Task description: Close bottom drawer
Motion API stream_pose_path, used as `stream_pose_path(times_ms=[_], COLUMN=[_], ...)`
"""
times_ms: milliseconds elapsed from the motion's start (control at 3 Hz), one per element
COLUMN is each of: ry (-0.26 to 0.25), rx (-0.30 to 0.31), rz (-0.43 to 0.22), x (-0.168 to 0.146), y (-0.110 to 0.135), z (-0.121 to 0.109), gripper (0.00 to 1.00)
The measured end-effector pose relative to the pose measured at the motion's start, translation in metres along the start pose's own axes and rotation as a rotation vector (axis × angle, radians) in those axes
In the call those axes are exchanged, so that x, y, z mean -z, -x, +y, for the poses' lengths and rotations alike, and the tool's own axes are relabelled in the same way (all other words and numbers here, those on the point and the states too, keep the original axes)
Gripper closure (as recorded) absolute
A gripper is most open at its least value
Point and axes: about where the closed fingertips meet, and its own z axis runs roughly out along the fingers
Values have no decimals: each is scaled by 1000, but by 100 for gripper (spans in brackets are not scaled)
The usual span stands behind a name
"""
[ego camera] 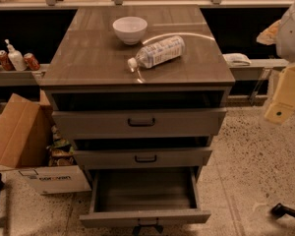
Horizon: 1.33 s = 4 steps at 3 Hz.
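Observation:
The bottom drawer [145, 217] of the grey-brown cabinet is pulled far out toward me. Its plain grey box [145, 190] is open to view and holds nothing. Its small black handle [147, 225] shows at the lower edge of the picture. My gripper [283, 100], a cream-coloured part below the white arm, hangs at the right edge. It is well to the right of the cabinet, higher than the cabinet top, and touches nothing.
The top drawer [140, 123] and middle drawer [143, 158] stand slightly out. A white bowl [130, 29] and a lying plastic bottle [157, 53] rest on the cabinet top. A cardboard box [19, 136] stands at the left. A black object [287, 211] lies on the floor at the right.

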Motion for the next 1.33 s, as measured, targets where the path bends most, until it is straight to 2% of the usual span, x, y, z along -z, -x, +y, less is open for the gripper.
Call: stream_pose_path(times_ms=[333, 667, 1000, 1333], ry=[-7, 27, 73, 137], rx=[-1, -6, -23, -51], rz=[-11, -85, -279, -488], x=[-1, -31, -63, -99], y=[1, -12, -24, -30], z=[1, 7, 15, 34], gripper=[0, 0, 0, 0])
